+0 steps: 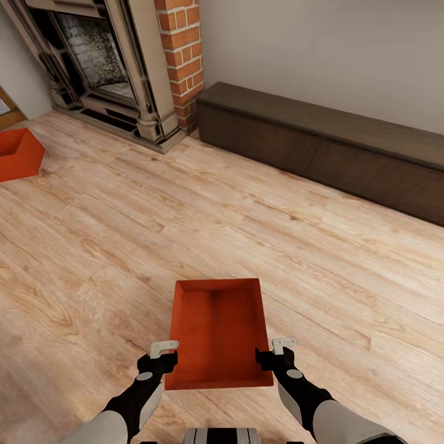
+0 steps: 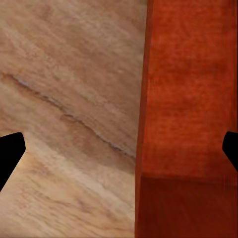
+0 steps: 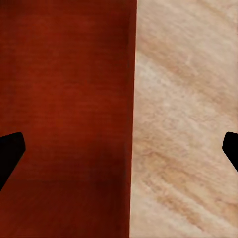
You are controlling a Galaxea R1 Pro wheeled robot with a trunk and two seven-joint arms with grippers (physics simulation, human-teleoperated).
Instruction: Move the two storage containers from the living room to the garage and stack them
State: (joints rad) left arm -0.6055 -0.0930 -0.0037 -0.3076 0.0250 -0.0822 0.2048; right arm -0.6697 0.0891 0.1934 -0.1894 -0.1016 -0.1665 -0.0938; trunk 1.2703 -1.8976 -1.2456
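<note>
The near red-orange open-top plastic bin (image 1: 219,333) sits on the light wood-plank floor (image 1: 277,234); the left hand (image 1: 161,356) and right hand (image 1: 276,351), both open, straddle its side walls, probably for a two-sided lift. The second red-orange bin (image 1: 18,154) waits far left.

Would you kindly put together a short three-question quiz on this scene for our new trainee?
1. True or false: the second container stands on the dark low cabinet.
2. The near container sits between which two things? A) the fireplace and the cabinet B) the left gripper and the right gripper C) two chairs
3. Fill in: each gripper's open fingers straddle a side ____ of the near container, as both wrist views show.

Key
1. False: it stands on the wood-plank floor, at the head view's left edge.
2. B.
3. wall.
</note>
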